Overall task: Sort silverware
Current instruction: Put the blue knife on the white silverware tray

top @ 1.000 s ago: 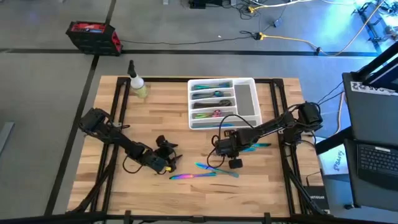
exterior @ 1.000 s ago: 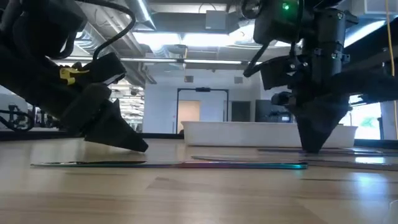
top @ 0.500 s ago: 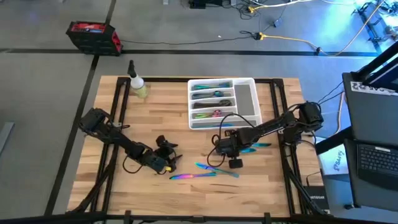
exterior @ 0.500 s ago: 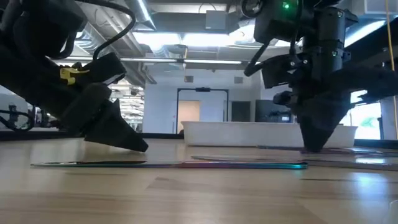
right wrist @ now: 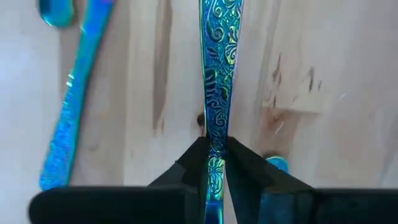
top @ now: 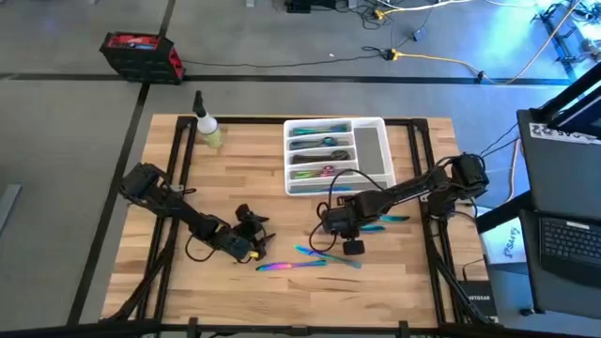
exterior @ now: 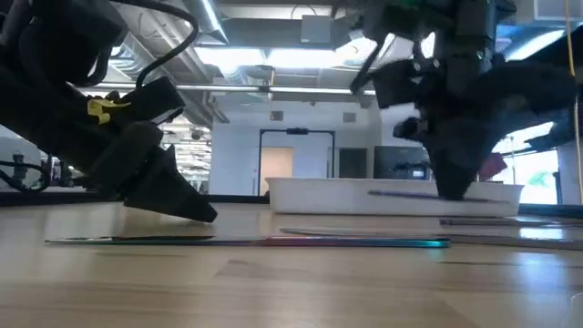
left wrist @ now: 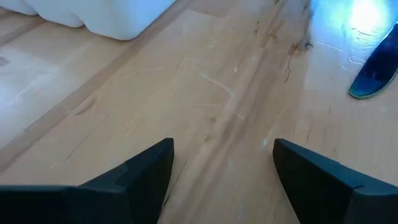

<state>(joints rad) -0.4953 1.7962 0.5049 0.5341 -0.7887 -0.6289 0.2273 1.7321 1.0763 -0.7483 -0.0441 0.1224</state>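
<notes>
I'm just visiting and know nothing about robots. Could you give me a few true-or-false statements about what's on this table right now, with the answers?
1. The right pincer is shut on a rainbow utensil. True.
2. The left pincer holds a fork. False: it is open and holds nothing.
3. The white tray already has silverware in it. True.
4. The spray bottle stands inside the tray. False: it stands on the table, apart from the tray.
5. Some silverware pieces lie loose on the table. True.
</notes>
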